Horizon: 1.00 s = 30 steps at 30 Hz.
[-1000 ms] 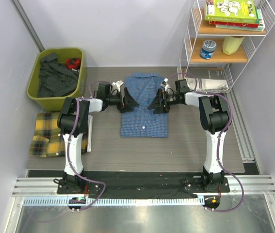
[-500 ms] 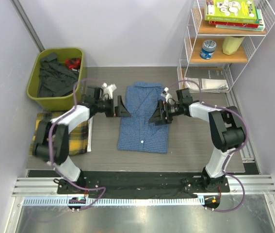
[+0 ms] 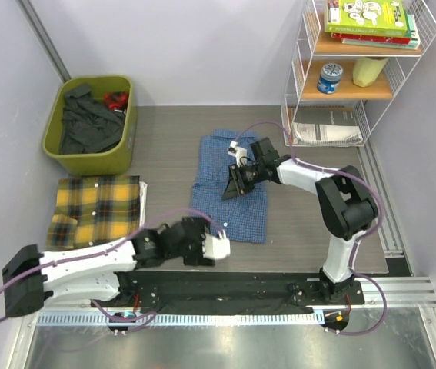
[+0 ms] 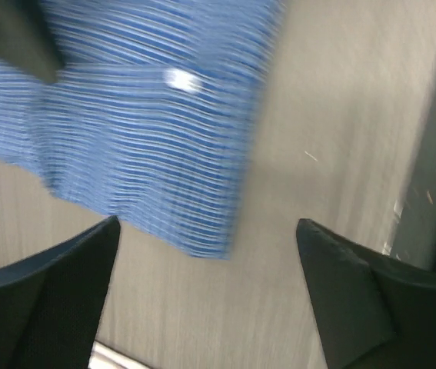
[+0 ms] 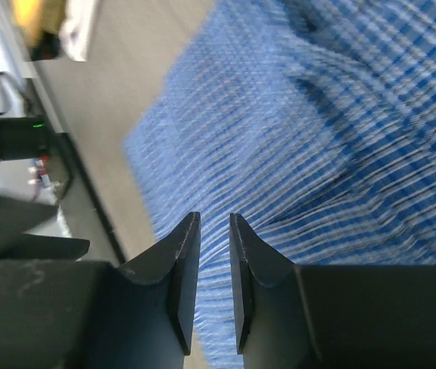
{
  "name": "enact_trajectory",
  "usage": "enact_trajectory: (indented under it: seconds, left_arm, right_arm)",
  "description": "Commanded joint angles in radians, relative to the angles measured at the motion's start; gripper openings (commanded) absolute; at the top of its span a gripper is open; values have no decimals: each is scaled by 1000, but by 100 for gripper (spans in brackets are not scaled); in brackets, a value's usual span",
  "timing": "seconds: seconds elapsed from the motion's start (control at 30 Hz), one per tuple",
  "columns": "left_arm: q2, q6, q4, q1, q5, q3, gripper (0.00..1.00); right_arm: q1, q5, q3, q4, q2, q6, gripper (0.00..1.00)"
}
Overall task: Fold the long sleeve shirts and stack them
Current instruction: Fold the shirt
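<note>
Bare table (image 3: 164, 146) at 11 o'clock passable; bin (image 3: 87, 163) at 10, wire shelf (image 3: 348, 94) at 2, blue shirt (image 3: 241, 219) centre obstruct.

no legible text, lettering too small

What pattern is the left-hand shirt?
The shirt is yellow plaid with black and white, clearest in the top external view.

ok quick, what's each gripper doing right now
left gripper: open, nothing between its fingers.
right gripper: jaws almost together over the blue shirt; whether they pinch cloth cannot be told.
</note>
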Motion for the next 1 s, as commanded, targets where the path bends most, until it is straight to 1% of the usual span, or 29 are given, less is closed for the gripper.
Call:
enact_trajectory:
  seconds: [0.0,0.03,0.07,0.1,0.17,0.2,0.27,0.3,0.33,0.43,0.5,0.53,0.57,0.63,0.67,0.73,0.77,0.8,0.83,0.87,0.9,0.93,0.97]
  left_arm:
    - [115,103,146,-166,-304,-51,86]
    - [150,98,158,-193,-308,-48,81]
    - [181,95,181,-207,-315,-53,74]
    - [241,100,236,-225,-332,-54,72]
    - [289,117,292,-241,-341,-62,69]
    - [316,130,357,-255,-349,-68,69]
    - [393,167,408,-256,-371,-82,67]
    - [417,176,468,-256,-375,-88,66]
    - [471,195,494,-256,-390,-94,66]
    - [551,209,585,-250,-426,-105,58]
    - [585,191,574,-233,-424,-84,42]
    - [586,177,501,-229,-420,-68,35]
    - [576,133,463,-223,-408,-45,22]
    - [550,97,369,-218,-386,8,8]
    - [504,63,282,-219,-369,24,0]
    - [452,29,187,-219,-279,79,0]
    - [427,11,68,-219,-245,99,0]
    - [383,-21,6,-219,-148,127,0]
    - [364,-36,-63,-223,-106,153,0]
    - [347,-55,-119,-223,-57,202,0]
    - [309,-73,-212,-226,18,219,0]
    - [294,-84,-252,-230,52,234,0]
    - [281,-89,-292,-230,112,271,0]
  right_arm:
    - [3,76,72,-17,97,-81,27]
    - [5,79,80,-17,130,-95,27]
    - [3,84,88,-21,144,-100,26]
    - [2,84,89,-23,155,-103,26]
    - [5,76,86,-26,184,-106,25]
    - [5,75,86,-26,192,-107,25]
    - [6,76,75,-29,207,-121,25]
    - [5,79,74,-27,212,-126,25]
    - [5,81,71,-30,217,-133,25]
    - [5,82,63,-37,230,-152,24]
    - [8,81,55,-40,235,-164,23]
    - [11,82,52,-47,235,-166,22]
    - [13,82,42,-49,232,-164,22]
    - [26,79,25,-47,214,-164,22]
    - [34,78,5,-46,204,-166,22]
    - [45,58,-9,-44,174,-155,23]
    - [46,47,-14,-46,163,-149,25]
    - [46,35,-9,-50,148,-140,27]
    - [46,30,0,-79,111,-137,30]
    - [46,24,34,-101,93,-140,37]
    - [46,24,54,-124,71,-146,40]
    - [40,26,78,-170,53,-159,44]
    - [34,29,135,-193,25,-164,50]
